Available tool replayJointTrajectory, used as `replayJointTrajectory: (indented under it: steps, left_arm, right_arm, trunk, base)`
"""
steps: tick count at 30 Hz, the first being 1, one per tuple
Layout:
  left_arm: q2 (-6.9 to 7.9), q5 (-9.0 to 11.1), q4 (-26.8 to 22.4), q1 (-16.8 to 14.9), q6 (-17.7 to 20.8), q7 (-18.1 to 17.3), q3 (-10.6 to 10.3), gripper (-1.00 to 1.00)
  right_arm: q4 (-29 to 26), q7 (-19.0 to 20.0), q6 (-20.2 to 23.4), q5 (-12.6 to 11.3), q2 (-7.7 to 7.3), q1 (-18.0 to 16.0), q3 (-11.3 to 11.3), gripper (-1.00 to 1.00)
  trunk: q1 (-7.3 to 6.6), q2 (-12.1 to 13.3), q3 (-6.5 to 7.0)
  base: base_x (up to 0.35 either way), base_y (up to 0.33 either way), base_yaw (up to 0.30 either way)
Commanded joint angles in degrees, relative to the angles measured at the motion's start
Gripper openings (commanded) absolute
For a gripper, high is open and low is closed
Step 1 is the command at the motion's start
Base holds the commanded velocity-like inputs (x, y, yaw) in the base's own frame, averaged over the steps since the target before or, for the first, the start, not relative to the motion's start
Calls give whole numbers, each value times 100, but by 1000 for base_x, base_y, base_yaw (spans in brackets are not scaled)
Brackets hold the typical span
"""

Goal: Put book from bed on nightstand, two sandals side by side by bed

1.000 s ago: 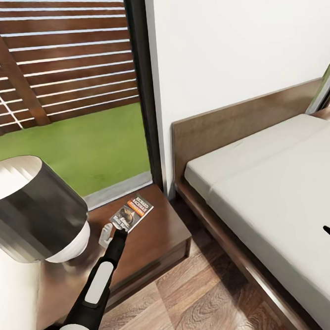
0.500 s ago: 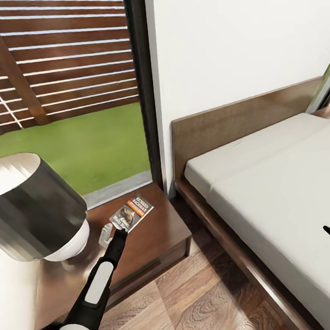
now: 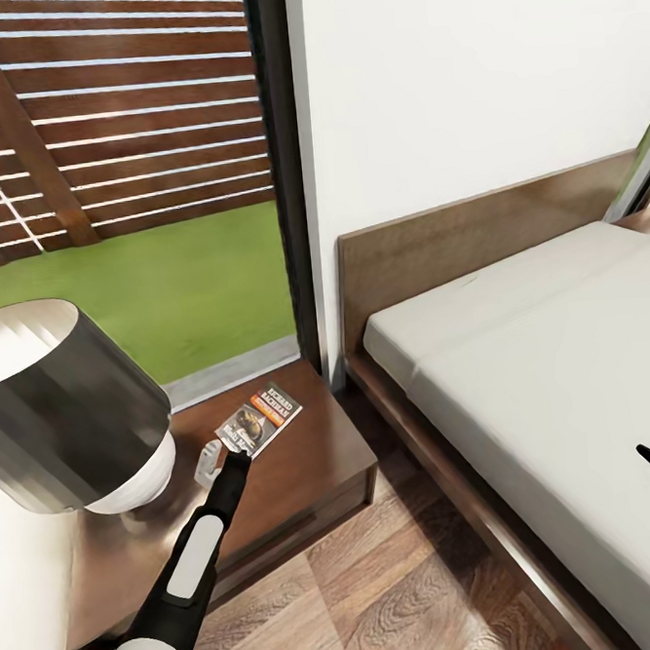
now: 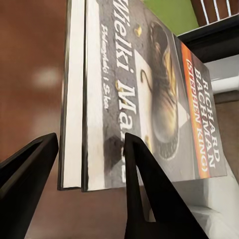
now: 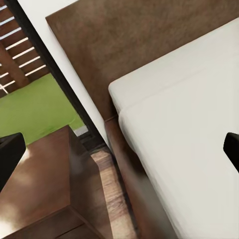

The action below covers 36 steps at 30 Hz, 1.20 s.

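The lamp [image 3: 68,414] hides the left part of the nightstand [image 3: 307,473] top, and the head view's left edge crops its shade. The left gripper [image 3: 223,458] covers the near corner of the book [image 3: 261,418], whose cover lettering is too small to read there. The bed [image 3: 564,384] runs off the right and bottom edges.

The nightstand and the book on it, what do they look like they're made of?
The nightstand looks like reddish-brown wood with a glossy finish: its top carries soft reflections. Being a render, veneer or laminate is just as possible. The book looks like a paper paperback: a thin printed cover over a pale page block, seen edge-on in the left wrist view.
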Motion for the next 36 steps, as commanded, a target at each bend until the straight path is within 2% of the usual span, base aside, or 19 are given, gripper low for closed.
replayJointTrajectory:
  steps: [1, 4, 10, 24, 25, 29, 31, 36]
  left_arm:
    - [-3, 57, 2, -2, -3, -17, 7, -100]
    - [-3, 57, 1, -2, -3, -16, 7, -100]
    - [-5, 57, 3, -2, -3, -18, 6, -100]
    - [-6, 57, 0, -2, -3, -18, 0, -100]
    - [-39, 91, -33, 16, -30, -51, -33, -100]
    - [-149, 222, -169, 16, -30, -138, -42, -100]
    - [-152, 287, -234, 81, -25, -138, -80, -100]
    - [-129, 272, -264, 245, -16, -135, -252, -100]
  right_arm:
    - [2, 19, 57, -18, -1, -5, -4, 100]
    - [1, 19, 57, -18, -1, -5, -5, 100]
    - [2, 20, 57, -18, -1, -4, -6, 100]
    - [-2, 18, 57, -18, -1, -5, -6, 100]
    - [-35, -16, 24, -52, 33, -37, -21, 100]
    - [-164, -144, -105, -39, 12, -39, -20, 100]
    - [-228, -208, -169, -35, 47, -35, -20, 100]
    - [-296, -369, -329, -10, 208, -24, -20, 100]
  trunk:
    - [-1, -2, -4]
    - [-1, -2, -4]
    - [131, -242, -112]
    - [131, -242, -112]
    - [131, -242, -112]
    - [131, -242, -112]
    - [131, -242, -112]
    - [131, -242, -112]
  base:
    - [0, 0, 0]
    - [0, 0, 0]
    - [0, 0, 0]
    - [0, 0, 0]
    - [0, 0, 0]
    - [0, 0, 0]
    - [0, 0, 0]
    - [0, 0, 0]
